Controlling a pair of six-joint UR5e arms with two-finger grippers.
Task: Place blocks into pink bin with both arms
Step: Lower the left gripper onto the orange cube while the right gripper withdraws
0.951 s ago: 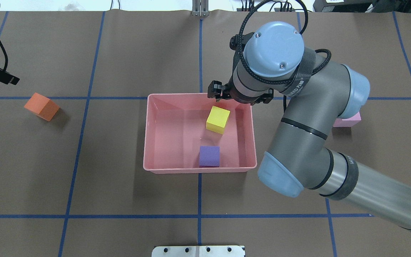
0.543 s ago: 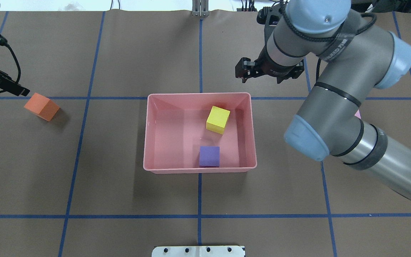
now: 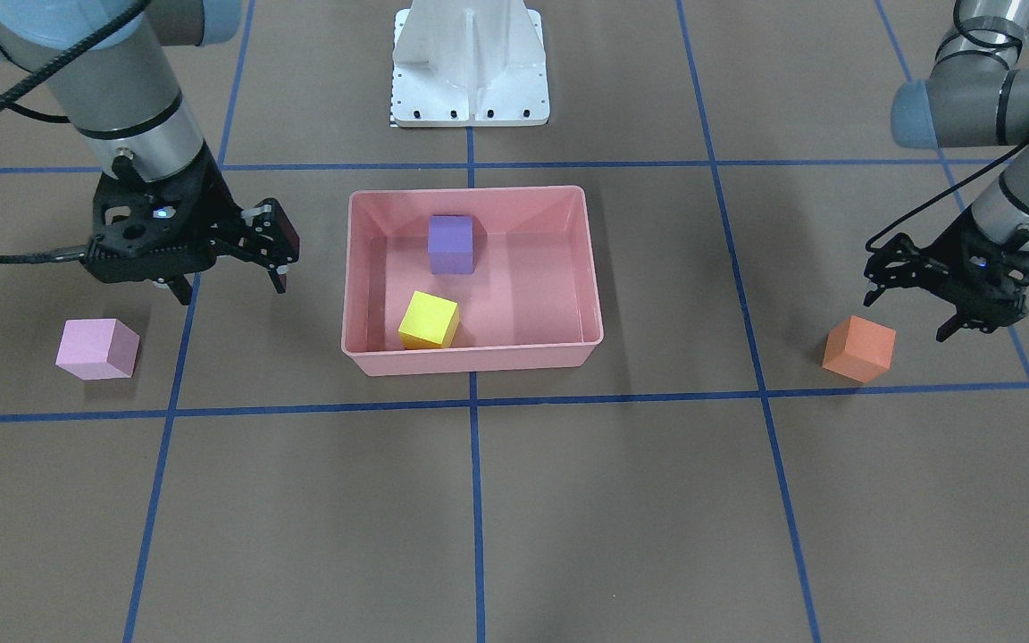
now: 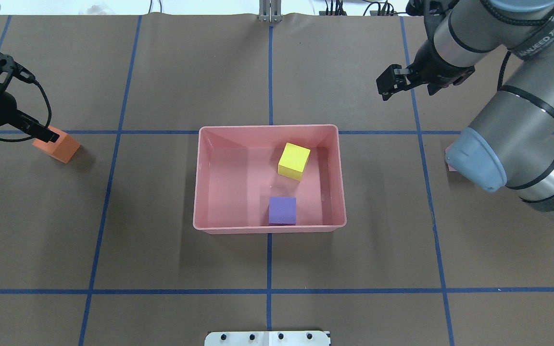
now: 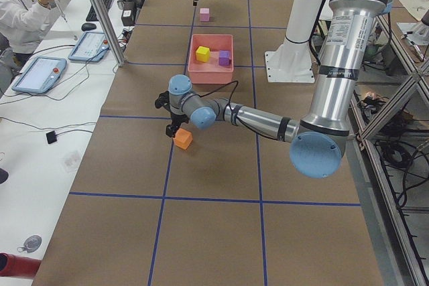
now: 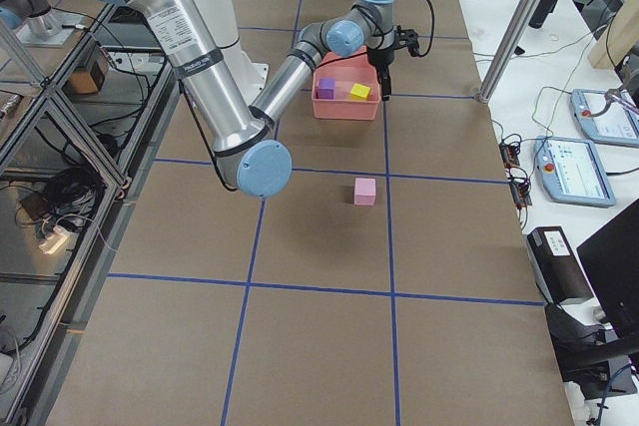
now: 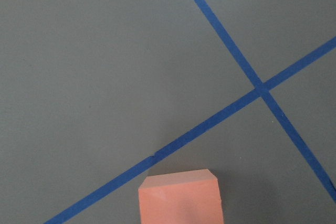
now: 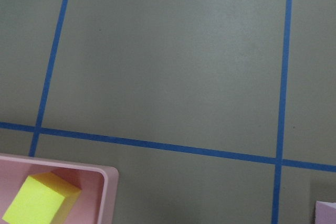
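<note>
Desk (image 3: 639, 518) papered brown and gridded with blue tape (image 3: 476, 500). At its middle, pink bin (image 3: 514, 357), upright, with two of the four blocks inside. Purple cube (image 3: 452, 243) close against the wall on the side of the white pedestal base (image 3: 470, 62). Yellow cube (image 3: 429, 320) nearer the opposite wall, turned a little askew. Both on the bin floor, apart from each other.

Other two blocks out on bare desk. Orange cube (image 3: 858, 348) well off the bin on the robot's left. Light pink cube (image 3: 97, 348) well off on the robot's right.

Left gripper (image 3: 906, 314) above the orange cube, jaws spread and empty. From overhead, one finger overlapping the cube's far corner, not touching it. In the left wrist view, orange cube at the bottom edge, centred, just short of a tape line.

Right gripper (image 3: 230, 288) hanging over bare desk off the bin's side toward the light pink cube, clear of both, jaws wide apart with nothing between them. In the right wrist view, bin corner with the yellow cube at lower left and a sliver of the light pink cube at lower right.
</note>
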